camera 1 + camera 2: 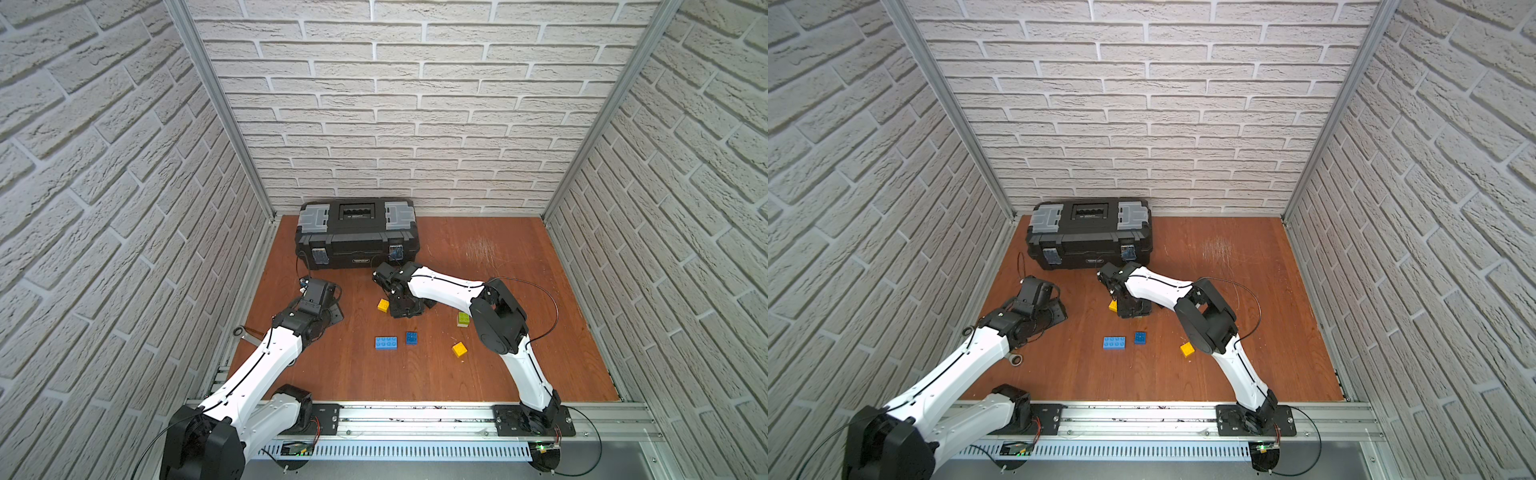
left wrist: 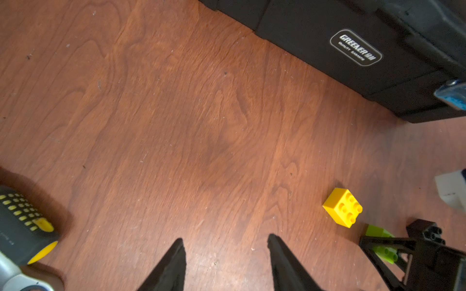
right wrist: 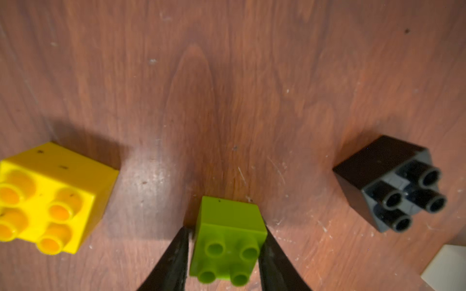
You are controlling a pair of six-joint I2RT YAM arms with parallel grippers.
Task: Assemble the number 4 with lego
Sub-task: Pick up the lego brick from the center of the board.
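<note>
My right gripper [image 3: 225, 229] is shut on a lime green lego brick [image 3: 228, 241] that stands studs-up on the wooden floor, one finger against each side. A yellow brick [image 3: 50, 196] lies to one side of it and a black brick [image 3: 393, 181] to the other. In a top view the right gripper [image 1: 405, 309] hides the green brick, beside the yellow brick [image 1: 382, 305]. A long blue brick [image 1: 386, 343], a small blue brick [image 1: 411, 338], a second yellow brick [image 1: 459, 349] and a green-on-white pair [image 1: 463, 319] lie loose. My left gripper [image 2: 225, 241] is open over bare floor.
A big black toolbox [image 1: 357, 237] stands at the back, just behind the right wrist. A grey-and-yellow tool handle [image 2: 22, 221] lies close to the left gripper. A wrench [image 1: 1016, 359] lies near the left wall. Brick-pattern walls close in three sides.
</note>
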